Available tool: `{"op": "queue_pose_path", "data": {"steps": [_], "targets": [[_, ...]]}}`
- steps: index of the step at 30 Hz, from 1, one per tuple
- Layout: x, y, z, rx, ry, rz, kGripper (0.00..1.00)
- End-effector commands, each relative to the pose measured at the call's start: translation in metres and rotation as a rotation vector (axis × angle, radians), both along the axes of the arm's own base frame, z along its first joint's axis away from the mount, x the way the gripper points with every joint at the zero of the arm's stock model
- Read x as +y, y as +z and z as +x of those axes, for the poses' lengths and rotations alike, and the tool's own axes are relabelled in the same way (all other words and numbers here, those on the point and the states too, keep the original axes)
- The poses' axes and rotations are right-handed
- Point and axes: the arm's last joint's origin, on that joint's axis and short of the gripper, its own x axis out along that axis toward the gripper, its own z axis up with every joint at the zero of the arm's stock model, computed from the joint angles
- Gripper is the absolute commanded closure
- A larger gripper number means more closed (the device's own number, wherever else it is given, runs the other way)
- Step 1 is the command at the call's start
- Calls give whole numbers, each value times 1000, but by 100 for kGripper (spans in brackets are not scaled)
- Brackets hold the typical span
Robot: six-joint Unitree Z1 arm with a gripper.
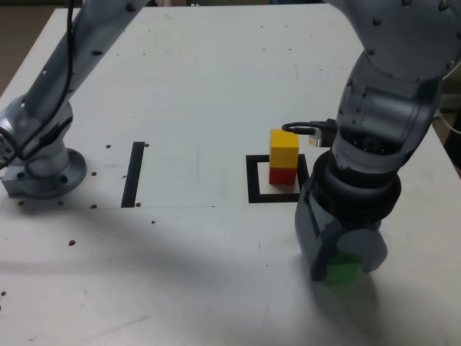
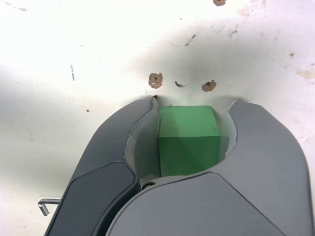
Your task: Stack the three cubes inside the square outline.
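Grasping step: pincer (image 2: 194, 125) closed about the green cube (image 2: 189, 142), near the desk's (image 1: 173, 303) front edge; next, lift, carry over the yellow cube (image 1: 284, 149), lower squarely.

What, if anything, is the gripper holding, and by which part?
The grey gripper holds the solid green cube by two opposite side faces, between its jaws.

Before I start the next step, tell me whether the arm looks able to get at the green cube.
Yes, most likely: the end effector already has its jaws around the green cube, and nothing visible stands between them.
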Motion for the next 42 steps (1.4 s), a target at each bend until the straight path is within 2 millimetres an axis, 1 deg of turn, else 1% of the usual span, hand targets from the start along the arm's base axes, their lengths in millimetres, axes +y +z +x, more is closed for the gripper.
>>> {"op": "queue_pose_path", "data": {"steps": [1,5,9,15,16,21,24,26,29,34,42], "targets": [[0,2,-1,-2,0,5,100],[2,7,-4,-10,-2,8,100],[5,21,-10,-18,-9,8,100],[18,57,-29,-26,-50,37,100],[21,66,-34,-29,-61,42,100],[38,98,-51,-49,-111,45,100],[50,113,-58,-57,-157,39,100],[57,120,-61,-57,-187,36,100],[67,123,-63,-45,-215,34,100],[85,115,-62,4,-228,38,100],[123,113,-57,48,-198,59,100]]}}
